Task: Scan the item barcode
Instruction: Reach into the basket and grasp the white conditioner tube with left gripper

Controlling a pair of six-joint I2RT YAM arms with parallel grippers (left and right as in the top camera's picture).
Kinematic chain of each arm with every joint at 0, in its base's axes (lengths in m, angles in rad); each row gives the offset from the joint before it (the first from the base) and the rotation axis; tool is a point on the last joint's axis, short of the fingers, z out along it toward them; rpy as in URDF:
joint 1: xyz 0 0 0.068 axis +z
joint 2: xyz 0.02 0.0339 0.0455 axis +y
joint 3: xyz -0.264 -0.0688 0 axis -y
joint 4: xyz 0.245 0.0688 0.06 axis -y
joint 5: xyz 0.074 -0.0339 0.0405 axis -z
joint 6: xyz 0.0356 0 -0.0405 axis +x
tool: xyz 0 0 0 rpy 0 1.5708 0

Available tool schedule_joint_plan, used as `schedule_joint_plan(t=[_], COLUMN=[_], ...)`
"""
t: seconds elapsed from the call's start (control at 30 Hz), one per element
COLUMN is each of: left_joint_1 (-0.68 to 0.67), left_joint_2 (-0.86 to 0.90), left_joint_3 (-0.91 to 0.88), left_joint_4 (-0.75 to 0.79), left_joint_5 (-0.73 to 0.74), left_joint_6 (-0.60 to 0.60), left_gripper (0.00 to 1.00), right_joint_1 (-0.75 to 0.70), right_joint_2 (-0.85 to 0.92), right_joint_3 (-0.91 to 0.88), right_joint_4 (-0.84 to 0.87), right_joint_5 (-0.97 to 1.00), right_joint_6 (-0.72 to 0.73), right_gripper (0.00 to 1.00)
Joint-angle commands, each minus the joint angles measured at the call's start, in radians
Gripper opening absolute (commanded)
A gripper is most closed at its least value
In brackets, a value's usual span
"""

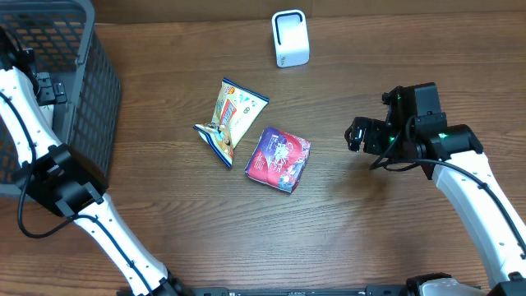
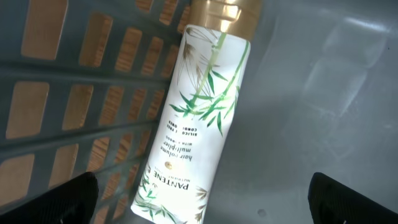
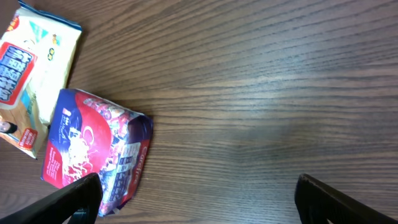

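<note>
Left end effector [image 2: 205, 202] gaped wide over shampoo bottle [image 2: 199, 112] in basket [image 2: 56, 93], likely poised to grab; right end effector [image 3: 199, 199] wide, empty, facing purple packet [image 3: 93, 149].

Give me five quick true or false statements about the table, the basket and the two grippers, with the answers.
1. The Pantene bottle lies inside the basket. True.
2. The right gripper is shut on the red packet. False: it is open and empty, and the packet lies on the table.
3. The yellow packet lies next to the red packet. True.
4. The white device stands in the basket. False: it stands on the table, well apart from the basket.
5. The left gripper is open. True.
</note>
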Motion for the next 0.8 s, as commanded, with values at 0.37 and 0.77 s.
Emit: schedule_joint_plan(t=[0.37,0.77], left_joint_1=[0.004,0.034], left_joint_2=[0.119,0.176], left_joint_3=[0.001,0.001], left_joint_4=[0.024,0.042], left_joint_5=[0.066,0.059], left_joint_6=[0.244,0.258], left_gripper=[1.00,0.94], right_joint_1=[0.004,0.004], right_joint_2=[0.003,0.004], right_joint_3=[0.014,0.014], right_joint_4=[0.013,0.022], right_joint_5=[0.003,0.005], right_joint_6=[0.051,0.069], right_gripper=[1.00,1.00])
